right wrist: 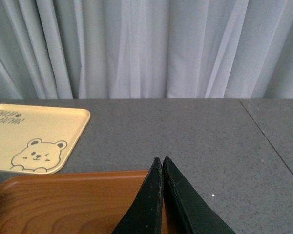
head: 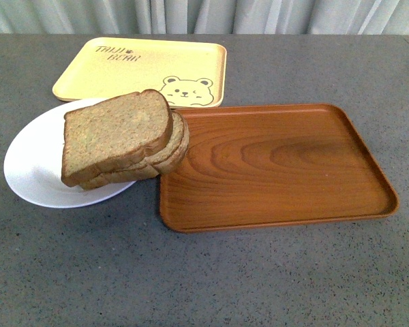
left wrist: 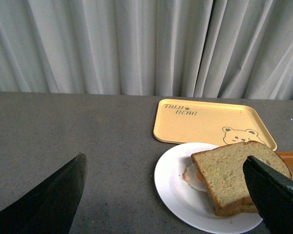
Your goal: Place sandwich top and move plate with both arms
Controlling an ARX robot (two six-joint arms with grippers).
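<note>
The sandwich top (head: 116, 133) lies slightly askew on the lower slices (head: 165, 158), crowning a stack on the plate (head: 31, 163). Seen from the left wrist, the stack sits just ahead of the left hand (left wrist: 164, 157), toward its right finger. That hand's fingers (left wrist: 63, 195) stand wide apart and hold nothing. The right hand (right wrist: 159, 159) has its fingers pressed together on nothing, over the wood-grain tray (right wrist: 63, 200), with the yellow bear tray (right wrist: 34, 131) ahead to its left.

By my reading, the placing is done and the plate move is next. That calls for the right hand to open and both hands to reach opposite sides of the rim.

The stack overhangs the wood tray's edge and hides the rim there, so I cannot tell whether plate and tray touch. A pale filling (left wrist: 191, 176) peeks out, unclear. The front view shows neither arm above the bench (head: 204, 279).
</note>
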